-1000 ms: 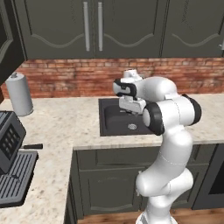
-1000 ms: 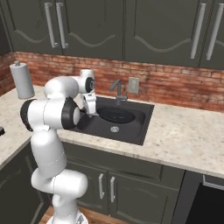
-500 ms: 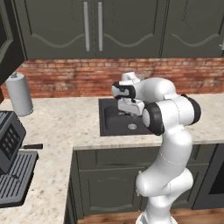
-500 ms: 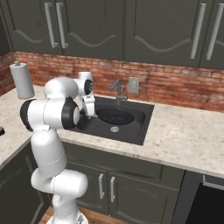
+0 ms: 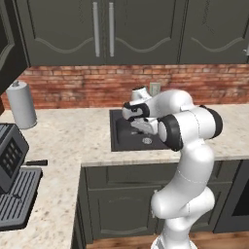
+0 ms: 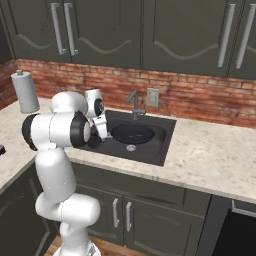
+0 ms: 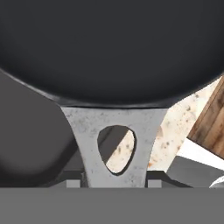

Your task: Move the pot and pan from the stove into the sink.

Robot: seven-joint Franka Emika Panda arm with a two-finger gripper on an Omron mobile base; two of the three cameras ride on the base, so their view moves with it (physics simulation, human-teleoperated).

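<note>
The black pan (image 7: 112,48) fills the top of the hand view, and its grey handle (image 7: 116,124) with a teardrop hole runs down between my fingertips (image 7: 74,183). My gripper (image 7: 113,183) is shut on that handle. In the right base view the gripper (image 6: 101,129) sits at the left side of the dark sink (image 6: 165,145), and the pan (image 6: 131,133) shows as a dark disc low inside the basin. From the left base view the gripper (image 5: 141,127) hangs over the sink (image 5: 116,141). The pot and the stove are out of view.
A grey faucet (image 6: 133,100) stands at the sink's back, close to the pan. A paper towel roll (image 6: 25,92) stands on the beige counter to the left. A dark appliance with a grated surface (image 5: 14,194) occupies the near left counter. Brick wall and cabinets are behind.
The hand has sunk slightly toward the basin and onto the pan's handle. The base and the scene have not shifted.
</note>
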